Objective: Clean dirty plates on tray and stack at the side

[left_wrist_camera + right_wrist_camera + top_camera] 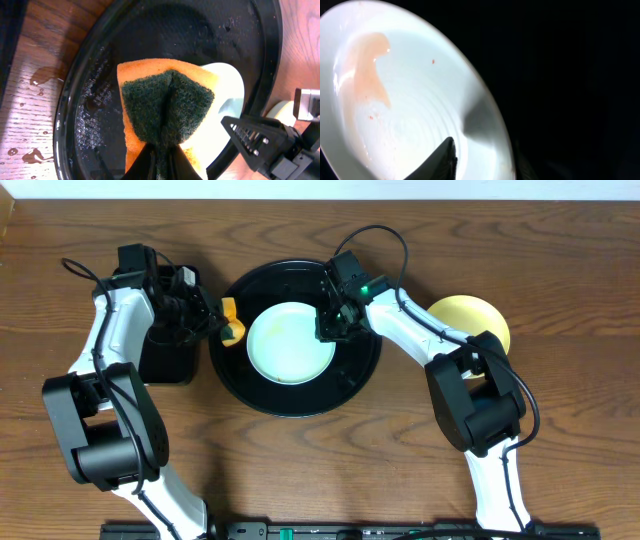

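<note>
A pale blue-green plate [290,342] lies in the middle of the round black tray [295,405]. In the right wrist view the plate [410,100] carries a pale orange sauce smear [370,70]. My right gripper [335,320] is at the plate's right rim, open, with one finger over the plate and the other outside the rim [485,145]. At the tray's left edge my left gripper [222,320] is shut on an orange sponge with a green scouring face [165,100], held above the wet tray floor [150,35]. A pale yellow plate [468,315] rests on the table right of the tray.
A smaller rectangular black tray [165,350] sits left of the round one, under my left arm. Water drops [42,75] lie on the wooden table beside the tray. The right arm crosses the space between the tray and the yellow plate.
</note>
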